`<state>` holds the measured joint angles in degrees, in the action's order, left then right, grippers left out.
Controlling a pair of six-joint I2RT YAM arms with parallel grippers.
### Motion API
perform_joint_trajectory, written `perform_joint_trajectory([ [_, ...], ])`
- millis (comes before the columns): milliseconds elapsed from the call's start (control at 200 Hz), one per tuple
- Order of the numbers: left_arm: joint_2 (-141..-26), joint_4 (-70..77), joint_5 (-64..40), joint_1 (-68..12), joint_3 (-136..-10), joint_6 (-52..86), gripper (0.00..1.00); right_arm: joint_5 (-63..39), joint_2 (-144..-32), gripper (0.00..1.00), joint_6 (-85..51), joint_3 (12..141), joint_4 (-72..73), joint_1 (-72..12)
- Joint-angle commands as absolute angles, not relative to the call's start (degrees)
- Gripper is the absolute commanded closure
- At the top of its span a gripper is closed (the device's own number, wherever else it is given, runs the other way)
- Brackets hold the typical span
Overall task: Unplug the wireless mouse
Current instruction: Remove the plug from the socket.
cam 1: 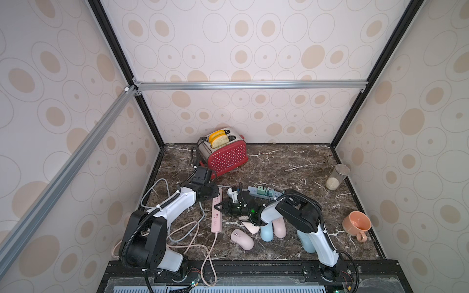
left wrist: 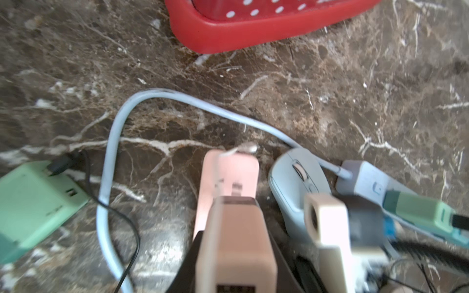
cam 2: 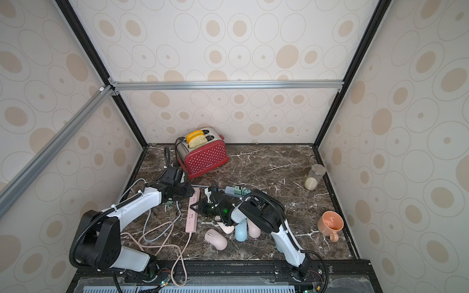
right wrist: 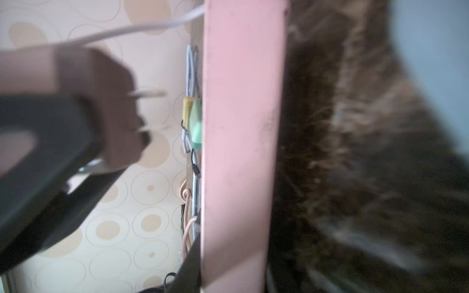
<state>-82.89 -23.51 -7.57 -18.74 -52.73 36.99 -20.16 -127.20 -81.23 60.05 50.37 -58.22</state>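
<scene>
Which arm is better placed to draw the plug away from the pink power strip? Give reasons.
Left, most likely. The left gripper is closed on the plug, whose prongs show bare beside the pink power strip. The right gripper sits over the strip's middle, apparently steadying it.

Oval-patterned walls [cam 1: 241, 50], dark marble tabletop [cam 1: 291, 162]

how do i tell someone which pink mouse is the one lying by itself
Find the red toaster at the back of the marble table, then follow the pink power strip forward to its near end. Just right of that end lies the pink mouse; unlike the blue mouse and second pink mouse huddled under the right arm, it sits alone, uncovered.
</scene>
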Motion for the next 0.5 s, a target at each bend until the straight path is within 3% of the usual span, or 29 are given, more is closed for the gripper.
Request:
perform_joint_trajectory([
  [0, -80.61, -32.87, -5.00, -19.25, -55.90, 33.62, 1.00, -12.04, -129.38, 1.00, -78.40, 58.39, 39.74, -56.76],
  [115, -78.72, -30.64, -4.71, -19.31, -54.42, 34.78, 1.00, -12.08, -129.48, 1.00, -78.25, 58.76, 39.51, -56.76],
  [285, -76.25, -29.47, 4.65, -17.97, -54.86, 37.61, 1.00, -12.12, -128.36, 1.00, -76.27, 59.83, 36.08, -56.60],
  [496, -82.74, -27.20, 13.17, -16.04, -58.42, 38.74, 1.00, -12.74, -127.44, 0.78, -74.72, 60.43, 34.45, -56.61],
])
